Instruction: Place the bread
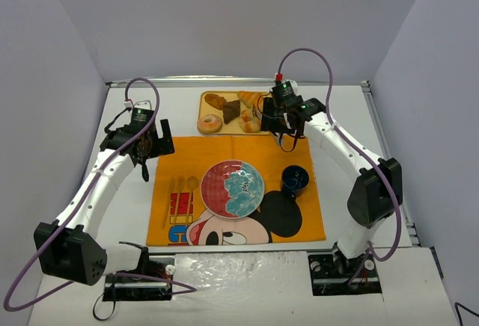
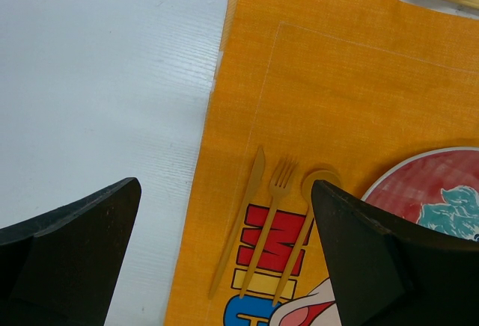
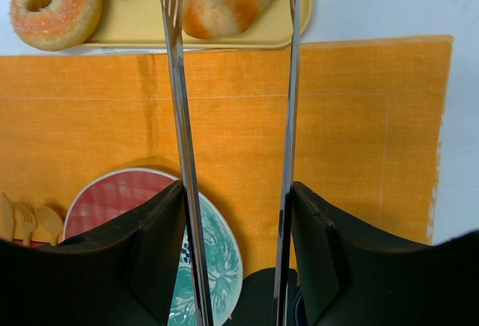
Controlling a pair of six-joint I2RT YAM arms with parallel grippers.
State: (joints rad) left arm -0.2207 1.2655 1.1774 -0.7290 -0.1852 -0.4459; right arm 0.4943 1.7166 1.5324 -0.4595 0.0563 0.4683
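The bread (image 3: 228,1) lay on the yellow tray (image 3: 150,31) at the far side of the table, near the tray's near right corner, with the ring donut (image 3: 56,4) well to its left; the right gripper (image 3: 236,195) was clamped on a pair of metal tongs (image 3: 179,131), whose two blades stood apart. The bread sat dead ahead of those blades, farther out, its width just spanning the gap between the tips; the plate (image 3: 112,195) lay the other way, nearer the bases. The left gripper (image 2: 224,188) hung spread and empty over the orange placemat's (image 2: 337,102) left edge, so the right arm looked far better placed.
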